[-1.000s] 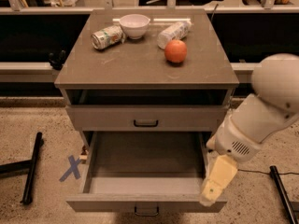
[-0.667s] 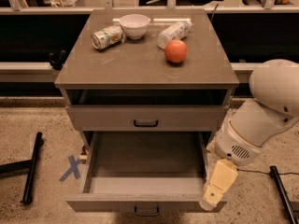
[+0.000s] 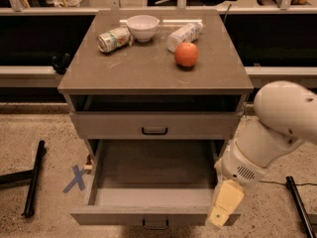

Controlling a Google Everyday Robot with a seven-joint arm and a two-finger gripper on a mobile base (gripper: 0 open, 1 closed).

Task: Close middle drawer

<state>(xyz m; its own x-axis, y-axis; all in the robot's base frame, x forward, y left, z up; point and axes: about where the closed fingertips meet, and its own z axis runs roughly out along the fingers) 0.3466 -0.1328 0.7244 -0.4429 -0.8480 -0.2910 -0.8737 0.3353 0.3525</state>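
Observation:
The middle drawer (image 3: 154, 192) is pulled far out of the grey-brown cabinet, and its long grey tray is empty. Its front (image 3: 124, 216) with a small dark bar handle (image 3: 155, 224) sits at the bottom edge of the view. My gripper (image 3: 221, 213), a cream-coloured piece at the end of the white arm (image 3: 270, 138), is at the right front corner of this drawer's front, overlapping it. The drawer above (image 3: 154, 125), with the same kind of dark handle, is shut.
On the cabinet top (image 3: 148, 71) stand a white bowl (image 3: 142, 27), a lying can (image 3: 113, 38), a lying white bottle (image 3: 184, 34) and an orange-red fruit (image 3: 186, 54). A black stand leg (image 3: 33, 177) and a blue floor cross (image 3: 76, 178) lie to the left. A dark bar (image 3: 299, 205) lies to the right.
My gripper has moved a little down and to the left, closer to the open drawer's right front corner. The drawer stays pulled out.

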